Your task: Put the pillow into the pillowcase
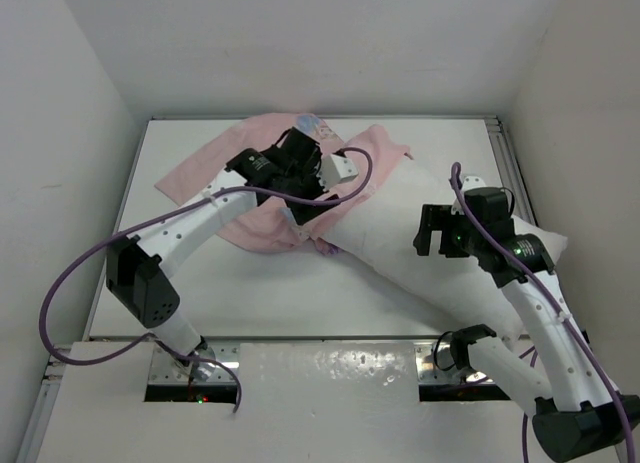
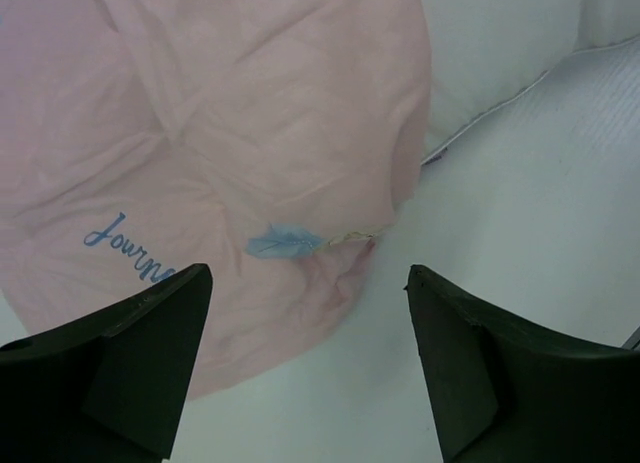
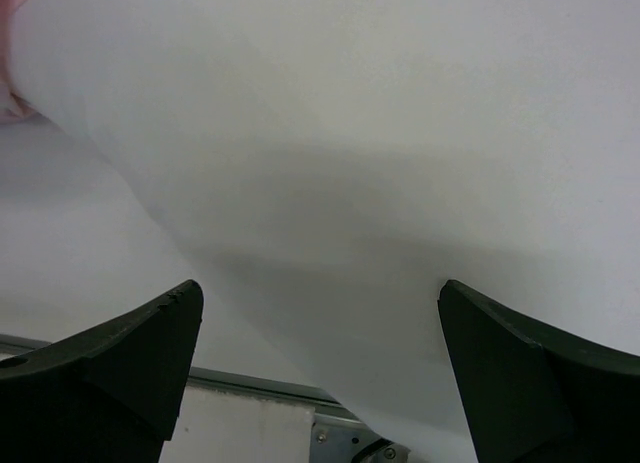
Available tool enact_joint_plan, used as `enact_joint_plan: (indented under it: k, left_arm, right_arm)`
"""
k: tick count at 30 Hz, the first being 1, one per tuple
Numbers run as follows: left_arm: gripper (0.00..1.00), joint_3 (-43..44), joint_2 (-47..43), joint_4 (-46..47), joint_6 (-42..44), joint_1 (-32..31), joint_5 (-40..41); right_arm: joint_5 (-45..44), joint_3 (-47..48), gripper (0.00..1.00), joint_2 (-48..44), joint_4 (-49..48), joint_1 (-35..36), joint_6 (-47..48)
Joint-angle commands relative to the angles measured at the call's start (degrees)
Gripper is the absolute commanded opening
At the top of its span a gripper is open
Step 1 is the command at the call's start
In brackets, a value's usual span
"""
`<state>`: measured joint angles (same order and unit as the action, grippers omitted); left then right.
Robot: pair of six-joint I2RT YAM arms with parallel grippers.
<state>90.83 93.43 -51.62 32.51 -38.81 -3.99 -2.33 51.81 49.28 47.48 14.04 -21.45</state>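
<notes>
The white pillow [image 1: 420, 253] lies slantwise across the table, from the middle toward the near right. Its far end sits under the pale pink pillowcase [image 1: 250, 173], which is crumpled at the back left and shows its printed outside. My left gripper [image 1: 308, 205] hangs open over the case's lower edge, where fabric meets bare table. In the left wrist view the pillowcase [image 2: 220, 133] fills the upper left, the pillow [image 2: 500, 43] shows at the top right, and the left gripper [image 2: 308, 275] holds nothing. My right gripper [image 1: 432, 233] hovers open above the pillow [image 3: 380, 133], and the right gripper [image 3: 320, 288] is empty.
White walls close in the table [image 1: 260, 293] on the left, back and right. A metal rail [image 3: 300, 398] runs along the table's near edge, under the pillow's near end. Purple cables loop off both arms.
</notes>
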Motion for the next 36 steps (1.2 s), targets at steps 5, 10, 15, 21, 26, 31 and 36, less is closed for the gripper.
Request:
enact_joint_plan:
  k: [5,10,15,21,26,31,36]
  left_arm:
    - [0.79,-1.3,-5.4,4.2,-0.3,-1.1,5.4]
    - [0.81,-5.7,-6.1,3.7,-1.7,-2.8,7.8]
    - [0.81,-5.0,-5.6,2.8,-0.3,-4.3,9.7]
    - [0.82,-3.3,-6.2,2.8,1.2,-5.2,7.8]
    - [0.82,-7.8,-8.8,7.0,-2.8,-4.9,5.5]
    - [0.82,-13.1,-11.5,10.6,-7.8,-5.1,1.4]
    - [0.82,-15.6,-13.9,10.7,-8.6,-5.0,3.4]
  right_arm:
    - [3.7,1.6,0.99,-0.8,3.1,-0.1,3.2]
    - [3.4,2.0,0.99,-1.4,4.3,-0.1,3.7]
    - [4.4,-1.7,0.99,-3.8,1.0,-0.1,3.3]
    - [2.5,3.4,0.99,-1.0,4.0,-0.1,1.5]
    - [-2.6,2.7,0.99,-1.7,5.9,-0.1,-4.5]
    - [-3.6,1.5,0.99,-3.8,7.2,-0.2,-6.4]
    - [3.9,-0.4,0.99,-4.6,4.8,-0.1,-2.9]
